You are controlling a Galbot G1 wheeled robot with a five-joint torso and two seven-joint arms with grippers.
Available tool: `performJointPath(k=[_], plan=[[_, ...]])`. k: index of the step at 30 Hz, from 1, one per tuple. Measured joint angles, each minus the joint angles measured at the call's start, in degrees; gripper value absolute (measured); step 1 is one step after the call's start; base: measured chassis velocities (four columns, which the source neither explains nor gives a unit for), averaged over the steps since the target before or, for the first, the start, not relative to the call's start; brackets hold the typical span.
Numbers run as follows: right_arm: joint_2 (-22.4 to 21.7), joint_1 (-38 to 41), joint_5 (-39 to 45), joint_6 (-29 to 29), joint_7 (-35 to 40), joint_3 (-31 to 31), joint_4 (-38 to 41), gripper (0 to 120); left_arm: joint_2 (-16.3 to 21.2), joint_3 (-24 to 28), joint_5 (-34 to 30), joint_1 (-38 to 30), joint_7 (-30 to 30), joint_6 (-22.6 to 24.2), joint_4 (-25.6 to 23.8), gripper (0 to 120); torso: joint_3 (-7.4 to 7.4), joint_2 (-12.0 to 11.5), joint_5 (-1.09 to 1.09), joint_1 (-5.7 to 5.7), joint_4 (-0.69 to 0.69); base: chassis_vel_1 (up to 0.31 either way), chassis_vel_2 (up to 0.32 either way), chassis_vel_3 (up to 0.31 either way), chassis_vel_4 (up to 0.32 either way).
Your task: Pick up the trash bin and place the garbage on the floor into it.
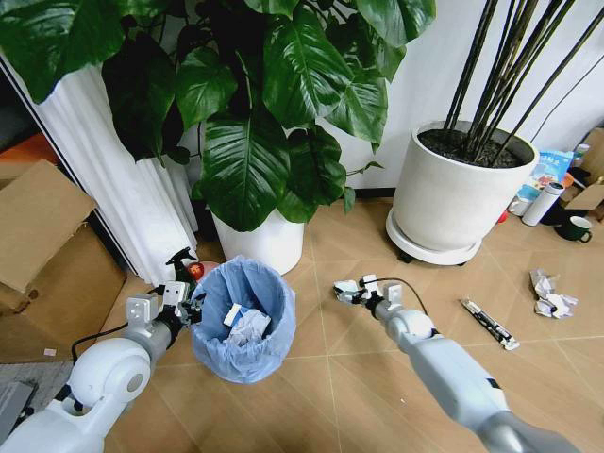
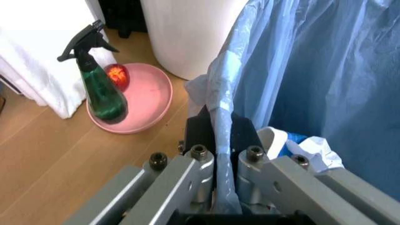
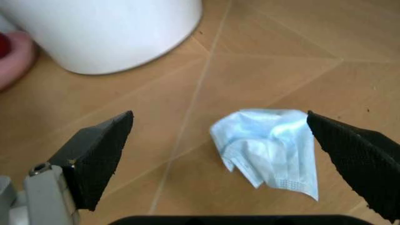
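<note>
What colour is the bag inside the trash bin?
Light blue; the trash bin shows it best in the head view.

Trash bin (image 1: 243,326): small, round, lined with a crinkly light-blue plastic bag; stood upright on the floor just in front of a white plant pot; its rim (image 2: 220,126) was clamped on the robot's left side. Inside lay white crumpled paper and a blue-white packet (image 1: 242,324).

Garbage on the floor: a crumpled light-blue face mask (image 3: 270,150); a black-white stick wrapper (image 1: 489,324), lying flat and diagonal; a crumpled white paper wad (image 1: 550,294), just beyond the wrapper.
</note>
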Motion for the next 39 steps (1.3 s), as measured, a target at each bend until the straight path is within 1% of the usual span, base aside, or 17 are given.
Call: performJointPath(k=[1,5,11,14,26,27,28,29,31,32,34,35,36,39], plan=[[0.0,0.0,0.0,0.0,0.0,0.0,0.0,100,0.0,0.0,0.0,0.0,0.0,0.0,0.0,0,0.0,0.0,0.0,0.0,0.0,0.0,0.0,0.0,0.0],[1.7,1.8,-2.0,0.9,0.0,0.9,-5.9,100,0.1,-0.2,0.2,0.1,0.6,-0.1,0.0,0,0.0,0.0,0.0,0.0,-0.01,0.0,0.0,0.0,0.0],[2.6,2.5,-2.8,1.0,0.0,1.7,-9.0,100,0.1,-0.2,0.4,-0.1,1.0,-0.2,0.3,0,0.0,0.0,0.01,0.0,-0.02,0.0,0.0,0.0,0.0],[3.8,3.7,-4.7,1.6,-0.7,3.8,-12.9,100,0.1,0.0,0.4,-0.3,1.2,-0.3,0.4,0,0.0,0.0,0.01,0.0,-0.01,0.0,0.0,0.0,0.0],[6.5,6.6,-12.1,2.4,-3.1,9.4,-20.6,99,0.2,0.1,0.5,-0.5,1.6,-0.6,0.6,0,0.0,0.0,0.01,0.0,-0.01,0.0,0.0,0.0,0.0],[6.8,7.1,-13.2,2.6,-3.6,10.3,-21.6,98,0.2,0.1,0.5,-0.4,1.6,-0.7,0.5,0,0.0,0.0,0.0,0.0,-0.01,0.0,0.0,0.0,0.0],[7.0,7.5,-13.8,2.7,-3.9,11.0,-22.3,93,0.2,0.1,0.6,-0.4,1.6,-0.7,0.5,0,0.0,0.0,0.0,0.0,-0.01,0.0,0.0,0.0,0.0],[7.0,7.5,-13.8,2.7,-3.9,11.0,-22.3,93,0.2,0.1,0.6,-0.4,1.6,-0.7,0.5,0,0.0,0.0,0.0,0.0,-0.01,0.0,0.0,0.0,0.0],[7.4,7.9,-14.8,3.0,-4.5,12.0,-23.5,86,0.2,0.1,0.6,-0.4,1.6,-0.8,0.5,0,0.0,0.0,0.01,0.0,-0.01,0.0,0.0,0.0,0.0],[7.4,7.9,-14.8,3.0,-4.5,12.0,-23.5,86,0.2,0.1,0.6,-0.4,1.6,-0.8,0.5,0,0.0,0.0,0.01,0.0,-0.01,0.0,0.0,0.0,0.0],[7.6,8.1,-15.3,3.0,-5.0,12.7,-24.0,74,0.1,0.1,0.6,-0.4,1.7,-0.8,0.4,0,0.0,0.0,0.01,0.0,-0.01,0.0,0.0,0.0,0.0],[7.6,8.1,-15.3,3.0,-5.0,12.7,-24.0,74,0.1,0.1,0.6,-0.4,1.7,-0.8,0.4,0,0.0,0.0,0.01,0.0,-0.01,0.0,0.0,0.0,0.0],[7.6,8.1,-15.5,3.0,-5.0,13.0,-24.2,68,0.1,0.1,0.7,-0.4,1.7,-0.8,0.4,0,0.0,0.0,0.0,0.0,-0.01,0.0,0.0,0.0,0.0],[7.8,8.2,-16.1,3.0,-5.1,13.7,-24.7,54,0.1,0.1,0.7,-0.6,1.8,-0.8,0.5,0,0.0,0.0,0.01,0.0,-0.01,0.0,0.0,0.0,0.0]])
